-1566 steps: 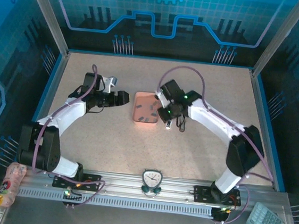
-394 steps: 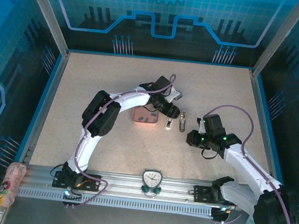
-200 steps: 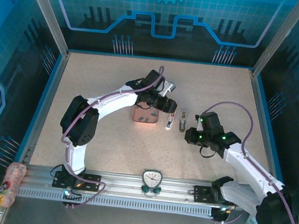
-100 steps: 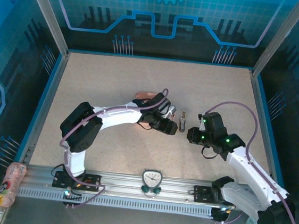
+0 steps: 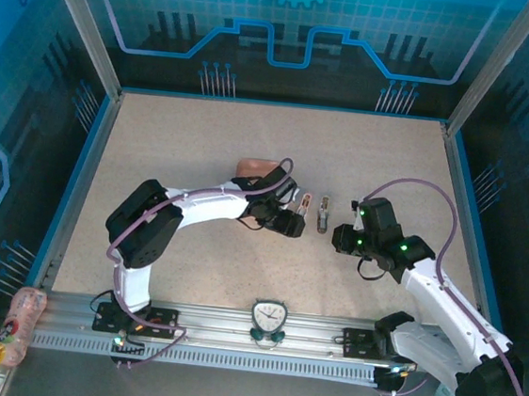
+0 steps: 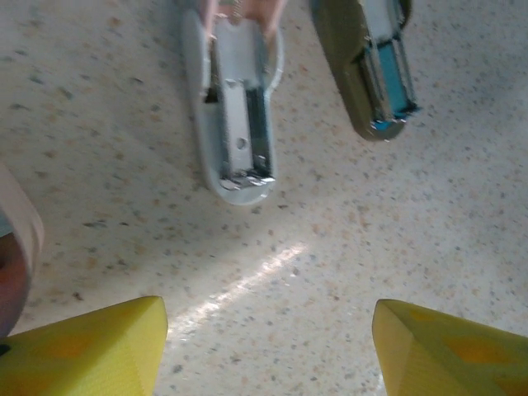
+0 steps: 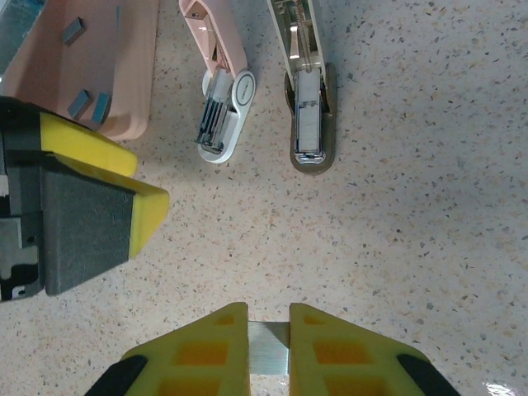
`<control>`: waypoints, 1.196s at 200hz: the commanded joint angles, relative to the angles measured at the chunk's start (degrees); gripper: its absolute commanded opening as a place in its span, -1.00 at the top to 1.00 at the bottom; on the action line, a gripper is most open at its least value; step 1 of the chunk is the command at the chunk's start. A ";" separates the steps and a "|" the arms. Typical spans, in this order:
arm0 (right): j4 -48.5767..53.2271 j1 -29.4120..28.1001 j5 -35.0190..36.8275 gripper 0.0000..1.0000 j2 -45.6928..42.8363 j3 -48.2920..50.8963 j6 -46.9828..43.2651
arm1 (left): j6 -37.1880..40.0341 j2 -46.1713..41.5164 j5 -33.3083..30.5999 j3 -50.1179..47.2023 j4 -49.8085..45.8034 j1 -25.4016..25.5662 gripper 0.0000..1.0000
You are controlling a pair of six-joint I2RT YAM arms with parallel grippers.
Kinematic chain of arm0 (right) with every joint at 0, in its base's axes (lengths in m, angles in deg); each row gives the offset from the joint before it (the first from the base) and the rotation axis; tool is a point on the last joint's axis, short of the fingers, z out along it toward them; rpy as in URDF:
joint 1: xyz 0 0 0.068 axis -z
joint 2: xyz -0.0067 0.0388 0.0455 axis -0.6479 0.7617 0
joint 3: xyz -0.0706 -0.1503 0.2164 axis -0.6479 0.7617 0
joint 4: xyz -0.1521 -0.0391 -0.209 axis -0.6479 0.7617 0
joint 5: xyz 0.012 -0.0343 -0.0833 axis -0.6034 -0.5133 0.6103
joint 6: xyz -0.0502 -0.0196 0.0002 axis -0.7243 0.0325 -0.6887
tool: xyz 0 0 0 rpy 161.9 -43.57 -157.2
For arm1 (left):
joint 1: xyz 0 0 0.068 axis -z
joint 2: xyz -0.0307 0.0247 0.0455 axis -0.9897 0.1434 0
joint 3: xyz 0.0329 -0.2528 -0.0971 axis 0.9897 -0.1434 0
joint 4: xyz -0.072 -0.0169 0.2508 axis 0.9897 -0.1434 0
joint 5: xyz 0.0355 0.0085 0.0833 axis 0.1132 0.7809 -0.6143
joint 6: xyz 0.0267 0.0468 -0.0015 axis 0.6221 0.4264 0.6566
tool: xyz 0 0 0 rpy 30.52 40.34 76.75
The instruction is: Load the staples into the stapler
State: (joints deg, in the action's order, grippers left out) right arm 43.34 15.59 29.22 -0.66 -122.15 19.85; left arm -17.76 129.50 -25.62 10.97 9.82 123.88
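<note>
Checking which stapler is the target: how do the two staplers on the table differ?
The pink stapler has a white base; the olive stapler has an olive-brown one. The pink one lies beside the tray, the olive one farther from it. Both lie open on the table, side by side.

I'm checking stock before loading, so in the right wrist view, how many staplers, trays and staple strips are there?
Staplers: 2, a pink stapler and an olive stapler
Tray: 1
Strips: 4 that show clearly, three in the tray, one strip in the right fingers
Total: 7
</note>
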 commanded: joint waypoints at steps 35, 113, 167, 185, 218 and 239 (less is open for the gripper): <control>1.19 0.28 0.54 0.69 0.36 -1.70 -1.04 | 3.52 1.33 -2.14 1.08 1.73 -3.19 -0.53; 0.87 0.36 0.20 0.70 -0.31 -0.70 -0.60 | 0.22 5.13 5.45 0.82 8.31 -1.28 -0.31; 1.00 0.45 0.43 0.70 -0.59 -0.77 -0.95 | -0.38 8.16 6.51 2.08 8.46 -1.24 -0.27; 0.62 0.52 0.38 0.70 -0.45 -0.44 -0.95 | -0.50 8.71 7.55 2.15 9.08 -1.00 -0.24; 0.59 0.61 0.28 0.70 -0.27 -0.55 -1.12 | -0.60 8.93 8.30 2.66 10.34 -0.57 -0.20; 0.56 0.63 0.24 0.70 -0.49 -0.48 -1.13 | -0.68 9.22 8.90 3.11 10.70 -0.30 -0.19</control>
State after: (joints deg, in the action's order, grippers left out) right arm 43.60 15.68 29.20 -0.40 -122.22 19.41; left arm -17.98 136.91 -19.75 12.34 19.00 122.55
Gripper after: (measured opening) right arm 0.154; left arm 0.600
